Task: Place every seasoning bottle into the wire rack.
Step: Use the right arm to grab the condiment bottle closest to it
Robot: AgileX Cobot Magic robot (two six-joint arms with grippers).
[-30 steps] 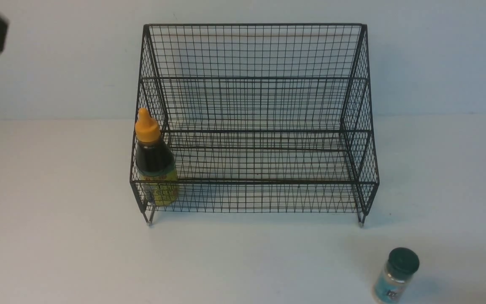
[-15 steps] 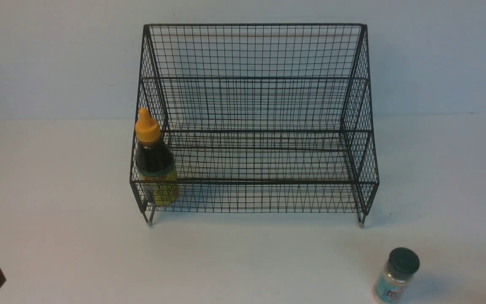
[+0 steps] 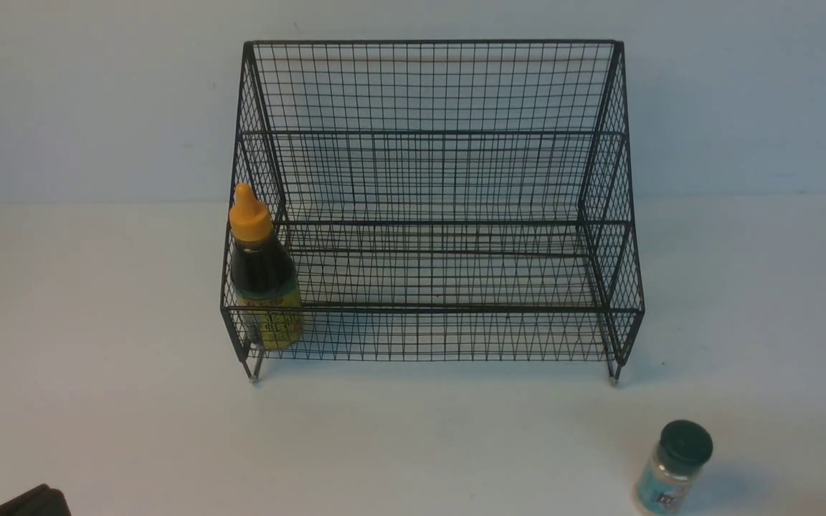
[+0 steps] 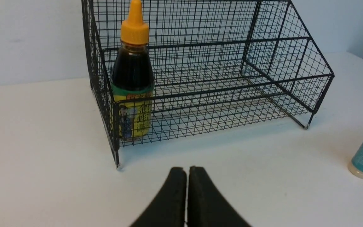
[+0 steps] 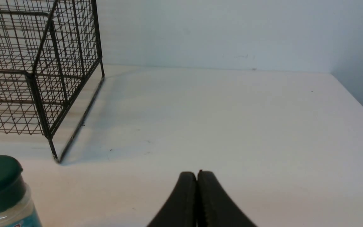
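The black wire rack stands at the table's middle back. A tall dark-liquid bottle with an orange-yellow cap stands upright in the rack's lowest tier, at its left end; the left wrist view shows the same bottle behind the mesh. A small clear jar with a dark green lid stands on the table, front right of the rack, outside it. My left gripper is shut and empty, low over the table in front of the rack's left foot. My right gripper is shut and empty, right of the jar.
The white table ends at a pale wall behind the rack. The table's right edge shows in the right wrist view. A dark piece of my left arm sits at the front left corner.
The dark part of my left arm dropped from the upper left corner to the lower left corner of the front view. Bottle, jar and rack have not moved.
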